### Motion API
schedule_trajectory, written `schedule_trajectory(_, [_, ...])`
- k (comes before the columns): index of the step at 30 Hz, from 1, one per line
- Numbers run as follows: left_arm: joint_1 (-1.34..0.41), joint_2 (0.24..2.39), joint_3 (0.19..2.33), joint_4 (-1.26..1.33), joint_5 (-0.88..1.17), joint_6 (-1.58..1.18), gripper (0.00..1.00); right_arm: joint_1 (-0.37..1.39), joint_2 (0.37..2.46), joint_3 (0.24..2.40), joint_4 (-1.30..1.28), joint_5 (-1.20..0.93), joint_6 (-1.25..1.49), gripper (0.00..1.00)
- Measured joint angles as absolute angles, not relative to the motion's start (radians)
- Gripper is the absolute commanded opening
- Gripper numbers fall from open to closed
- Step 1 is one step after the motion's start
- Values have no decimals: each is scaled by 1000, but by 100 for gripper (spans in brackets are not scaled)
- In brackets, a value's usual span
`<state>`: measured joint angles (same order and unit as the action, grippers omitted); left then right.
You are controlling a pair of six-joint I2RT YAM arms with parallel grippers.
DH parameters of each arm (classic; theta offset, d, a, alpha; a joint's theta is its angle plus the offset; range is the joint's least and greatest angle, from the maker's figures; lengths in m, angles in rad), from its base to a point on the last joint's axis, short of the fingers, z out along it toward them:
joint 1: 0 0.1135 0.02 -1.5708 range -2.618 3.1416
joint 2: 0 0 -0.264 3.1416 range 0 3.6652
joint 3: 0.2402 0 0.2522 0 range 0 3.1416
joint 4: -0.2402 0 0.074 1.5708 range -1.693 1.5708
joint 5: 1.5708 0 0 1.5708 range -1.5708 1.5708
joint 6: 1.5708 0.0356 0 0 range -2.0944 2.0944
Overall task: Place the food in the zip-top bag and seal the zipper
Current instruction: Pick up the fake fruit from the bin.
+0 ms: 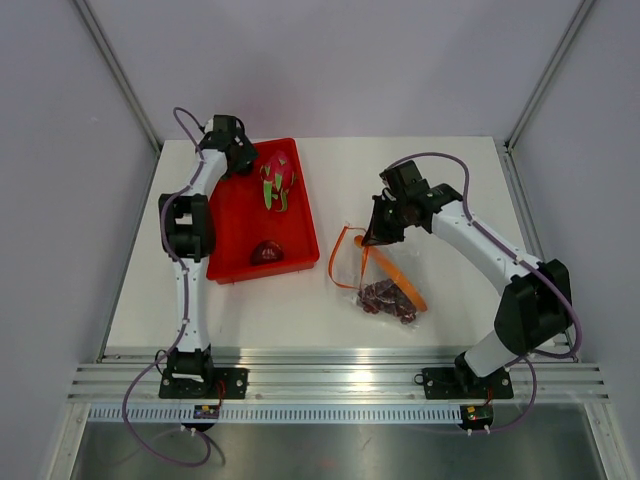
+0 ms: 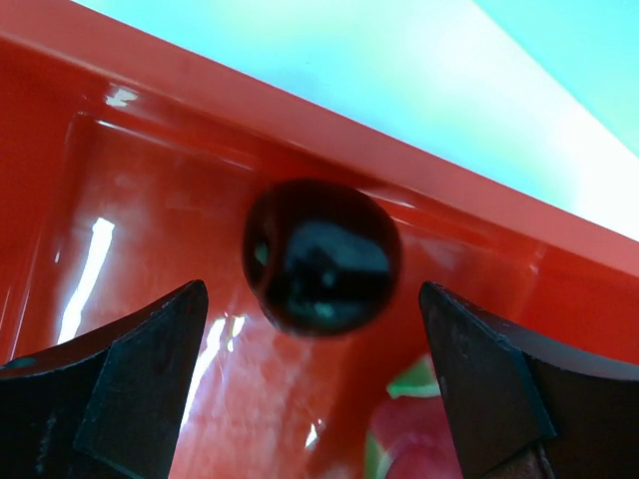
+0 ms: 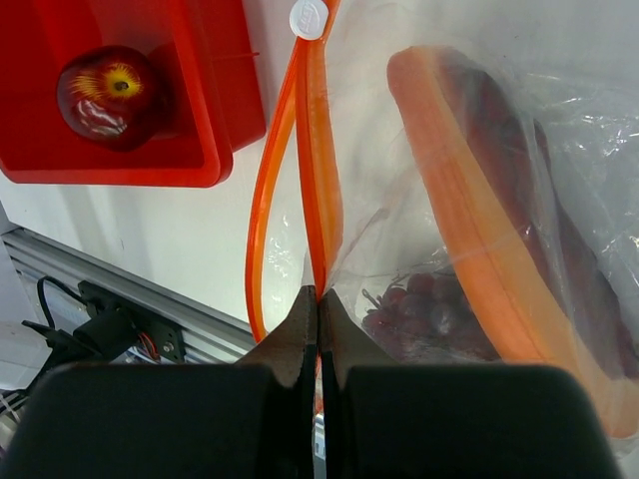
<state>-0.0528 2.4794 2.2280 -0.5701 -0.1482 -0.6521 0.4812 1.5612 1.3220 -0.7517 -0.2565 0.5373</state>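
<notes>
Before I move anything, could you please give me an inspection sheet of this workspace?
Surface: white table, no spills seen.
Job's things: zip-top bag lies on the table with its mouth open, and grapes and an orange piece appear to be inside. Dragon fruit, apple and a dark round fruit are in the red bin.
Clutter: nothing seen.
Grippers: left gripper is open, with a finger on either side of the dark round fruit. Right gripper is shut on the zipper.
Cables: purple cables run along both arms, apart from the bag.
Surroundings: plain walls, aluminium rail at the near edge.
</notes>
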Motion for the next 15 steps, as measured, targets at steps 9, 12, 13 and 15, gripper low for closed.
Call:
schedule_trajectory(9, [-43,2547,2258,-530,-128,-657,70,481,1589,1335,-752,-257,537,0])
schedule_trajectory(12, [-43,2548,2259,-522,-121,-659,60,481,1589,1337,-752,-257,538,1])
schedule_trajectory(13, [-43,2548,2258,-520,-119,-657,58,481,1589,1337,-752,-257,538,0])
schedule_trajectory(15, [-43,2542,2238,-501,-116,-652,56,481,1589,1337,-752,-257,538,0])
